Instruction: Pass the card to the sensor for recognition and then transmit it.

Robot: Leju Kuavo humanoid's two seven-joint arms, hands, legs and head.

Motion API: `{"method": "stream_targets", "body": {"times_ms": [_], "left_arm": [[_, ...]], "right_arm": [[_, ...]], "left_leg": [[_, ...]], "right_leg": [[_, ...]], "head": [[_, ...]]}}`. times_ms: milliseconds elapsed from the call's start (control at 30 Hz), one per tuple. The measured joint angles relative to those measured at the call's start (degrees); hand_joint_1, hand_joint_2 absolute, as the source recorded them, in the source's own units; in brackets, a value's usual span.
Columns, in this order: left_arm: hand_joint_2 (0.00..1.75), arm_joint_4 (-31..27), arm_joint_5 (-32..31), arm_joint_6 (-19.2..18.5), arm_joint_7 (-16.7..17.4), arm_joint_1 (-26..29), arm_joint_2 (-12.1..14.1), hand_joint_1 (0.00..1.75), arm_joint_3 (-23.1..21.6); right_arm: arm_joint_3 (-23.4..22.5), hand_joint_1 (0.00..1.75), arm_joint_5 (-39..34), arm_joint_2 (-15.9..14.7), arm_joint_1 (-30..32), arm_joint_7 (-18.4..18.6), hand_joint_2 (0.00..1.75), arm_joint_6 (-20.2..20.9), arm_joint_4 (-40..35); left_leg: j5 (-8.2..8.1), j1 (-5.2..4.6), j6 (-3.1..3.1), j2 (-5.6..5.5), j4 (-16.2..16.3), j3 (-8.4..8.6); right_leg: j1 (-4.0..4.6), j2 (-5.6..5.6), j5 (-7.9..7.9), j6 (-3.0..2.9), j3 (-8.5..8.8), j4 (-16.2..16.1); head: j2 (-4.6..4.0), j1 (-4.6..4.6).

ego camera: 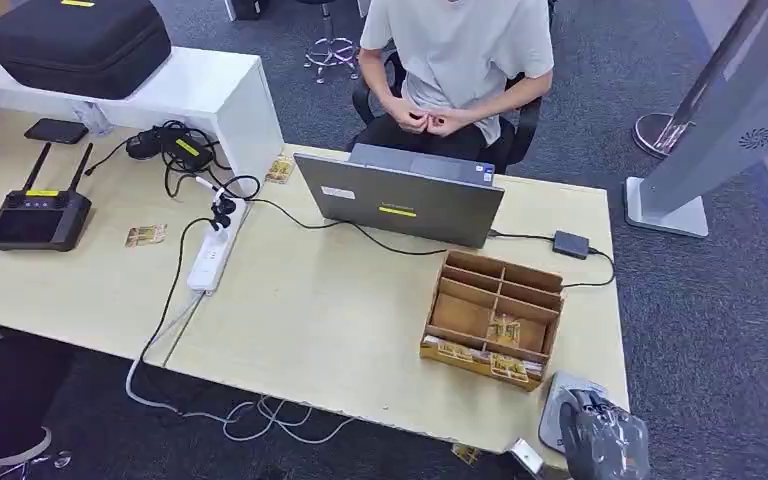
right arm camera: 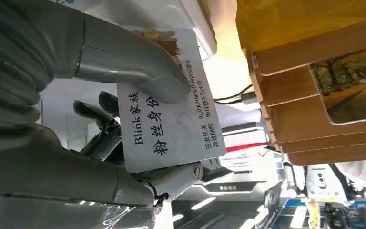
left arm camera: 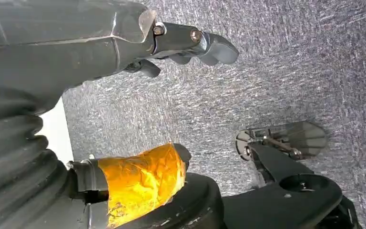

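My right hand hovers at the table's near right corner, over a grey-white sensor pad. In the right wrist view this hand pinches a white card with printed text between thumb and fingers. The card is held beside the wooden organizer box, with the white edge of the sensor pad behind it. The box stands just beyond the sensor and holds several picture cards. My left hand hangs over grey carpet, fingers apart and holding nothing.
A person sits behind an open laptop at the table's far side. A power strip, a remote controller and loose cards lie on the left. A grey kiosk stand rises at the right.
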Motion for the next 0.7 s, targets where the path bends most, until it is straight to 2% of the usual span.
{"method": "stream_targets", "body": {"times_ms": [300,433,533,700], "left_arm": [[1.75,0.0,-0.57,-0.07,0.15,-0.01,0.02,0.0,0.44],[1.75,0.0,-1.51,-0.37,0.68,0.0,0.24,0.0,0.66],[1.75,0.0,-2.3,-0.96,0.7,-0.02,0.5,0.0,0.68],[1.75,0.0,-3.56,-1.77,0.7,-0.08,0.72,0.0,0.7]], "right_arm": [[-1.03,1.75,0.04,0.98,-1.3,-1.2,1.75,-0.15,1.55],[-1.0,1.75,-2.19,1.46,-1.72,-2.16,1.75,-0.17,-0.46],[0.94,1.75,-3.91,1.13,-3.73,1.88,1.75,-0.17,-2.87],[6.4,1.75,-4.94,-1.61,-8.61,8.23,1.75,-0.11,-6.82]], "left_leg": [[0.01,0.0,0.0,0.0,0.0,0.06],[0.04,-0.01,-0.02,0.0,0.0,0.0],[0.06,0.0,-0.04,0.03,0.0,0.02],[0.11,0.0,-0.03,0.06,0.01,0.04]], "right_leg": [[0.0,0.01,0.02,0.01,0.06,0.0],[0.0,0.0,0.04,-0.01,0.05,0.02],[-0.01,0.04,0.05,-0.02,0.03,0.03],[-0.01,0.05,0.08,-0.04,0.03,0.03]], "head": [[0.0,-0.02],[0.0,-0.02],[0.0,0.0],[0.0,0.0]]}}
